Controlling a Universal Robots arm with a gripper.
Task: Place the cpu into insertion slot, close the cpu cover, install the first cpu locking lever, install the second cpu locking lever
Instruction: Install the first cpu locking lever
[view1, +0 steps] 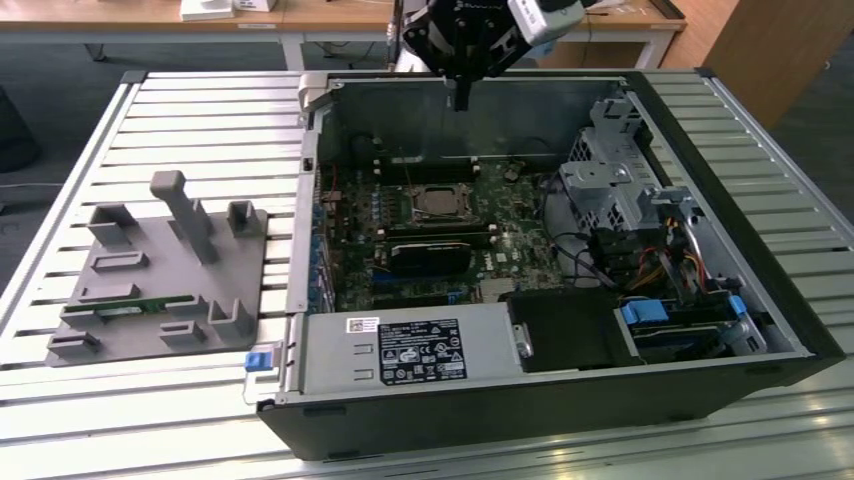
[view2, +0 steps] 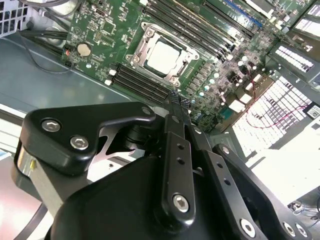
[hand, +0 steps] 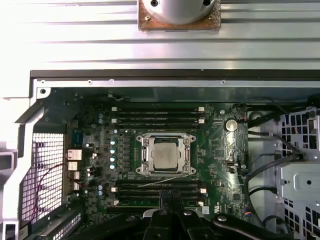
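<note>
- Second wrist view: my black gripper (view2: 175, 97) has its fingers pressed together on nothing, apart from the green motherboard (view2: 100, 22).
- First wrist view: the square silvery-grey cpu (hand: 165, 154) sits in the square black insertion slot (hand: 166, 171). The thin silver frame cover (hand: 145, 155) lies flat around it, and a thin wire lever (hand: 165, 180) slants beside it.
- Exterior view: an open black computer case (view1: 534, 410) and a grey fixture block (view1: 147, 270) rest on a slatted metal table (view1: 200, 110).

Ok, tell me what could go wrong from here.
1. The cpu sits under the cpu cover, but a thin locking lever looks loose along one side, so the cover may not be clamped.
2. That lever lies right by the memory slots; the gripper, fingers shut above the board, could strike them if it descends slightly off.
</note>
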